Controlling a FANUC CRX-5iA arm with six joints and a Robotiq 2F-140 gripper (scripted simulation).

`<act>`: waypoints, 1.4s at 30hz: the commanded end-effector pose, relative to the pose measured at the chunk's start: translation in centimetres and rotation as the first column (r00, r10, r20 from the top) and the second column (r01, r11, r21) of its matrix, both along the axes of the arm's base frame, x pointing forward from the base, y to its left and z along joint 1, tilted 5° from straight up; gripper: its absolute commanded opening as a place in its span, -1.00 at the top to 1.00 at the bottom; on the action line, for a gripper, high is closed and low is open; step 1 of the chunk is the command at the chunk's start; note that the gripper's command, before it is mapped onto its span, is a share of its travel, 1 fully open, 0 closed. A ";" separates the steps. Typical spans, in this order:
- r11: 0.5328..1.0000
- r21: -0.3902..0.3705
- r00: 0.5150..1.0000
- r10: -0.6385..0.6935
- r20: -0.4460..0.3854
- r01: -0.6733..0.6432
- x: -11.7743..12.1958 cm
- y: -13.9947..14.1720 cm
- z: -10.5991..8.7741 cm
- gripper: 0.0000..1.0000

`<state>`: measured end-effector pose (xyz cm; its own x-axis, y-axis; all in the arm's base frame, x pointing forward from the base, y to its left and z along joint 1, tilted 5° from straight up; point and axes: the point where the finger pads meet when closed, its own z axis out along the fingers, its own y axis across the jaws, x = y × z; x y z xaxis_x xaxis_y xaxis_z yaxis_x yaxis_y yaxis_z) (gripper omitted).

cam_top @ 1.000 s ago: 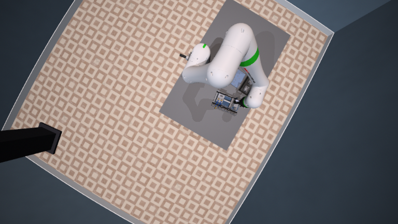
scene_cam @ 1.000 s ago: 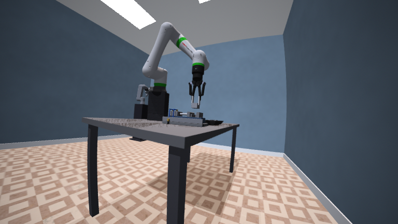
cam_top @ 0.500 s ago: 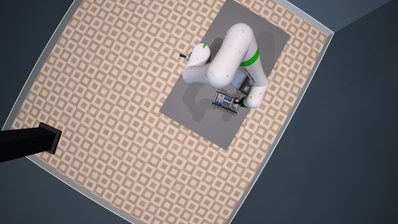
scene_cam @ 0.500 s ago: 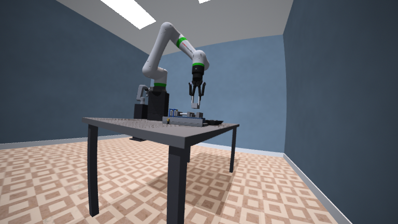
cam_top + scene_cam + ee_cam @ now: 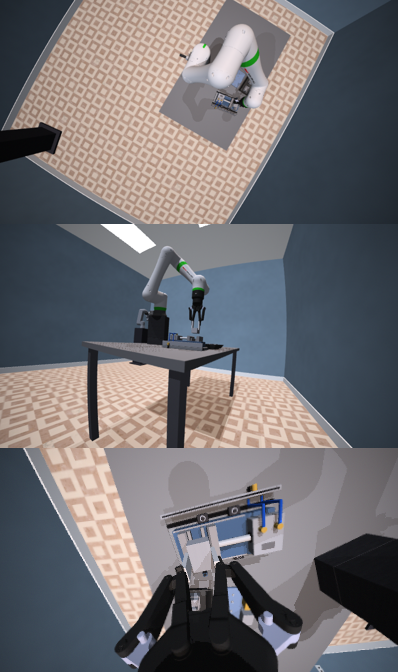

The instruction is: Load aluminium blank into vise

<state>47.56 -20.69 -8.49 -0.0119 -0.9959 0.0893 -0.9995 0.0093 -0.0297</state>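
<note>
Closed on a pale grey metal block [image 5: 195, 330], the end effector [image 5: 196, 327], fingers pointing straight down and pinching the block's two opposite faces. Hung in the air above the vise [image 5: 185, 343], clearly apart from it, with open space showing between block and vise in the exterior view. Seen through the wrist camera, block [image 5: 199, 555] lined up over the end of the vise [image 5: 225, 528] opposite the block with blue hoses [image 5: 265, 508]. White rod [image 5: 235, 541] ran along the vise's blue middle toward the hosed end block [image 5: 264, 538]. Two round black knobs [image 5: 217, 514] sat on the long rail at the vise's far edge, a small yellow piece [image 5: 254, 487] at that rail's corner.

Vise stood on the grey bench [image 5: 139, 353], on the half nearer the exterior camera. Dark tray [image 5: 213, 345] lay just beside the vise, on the side away from the arm's black pedestal [image 5: 158, 329]. Pedestal stood behind the vise, a smaller grey-and-black unit [image 5: 141, 324] just beside it. From the top view, most of the vise [image 5: 225, 102] in plain sight beside the white arm [image 5: 230, 58]; could not tell what lay on the plate beside it.
</note>
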 end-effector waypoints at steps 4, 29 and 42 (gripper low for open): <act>1.000 0.000 1.000 0.000 0.000 0.000 0.0 0.0 -0.3 1.00; 1.000 0.000 1.000 0.000 0.000 0.000 0.1 -0.1 -1.6 1.00; 1.000 0.000 1.000 0.000 0.000 0.000 0.1 -0.1 -1.7 1.00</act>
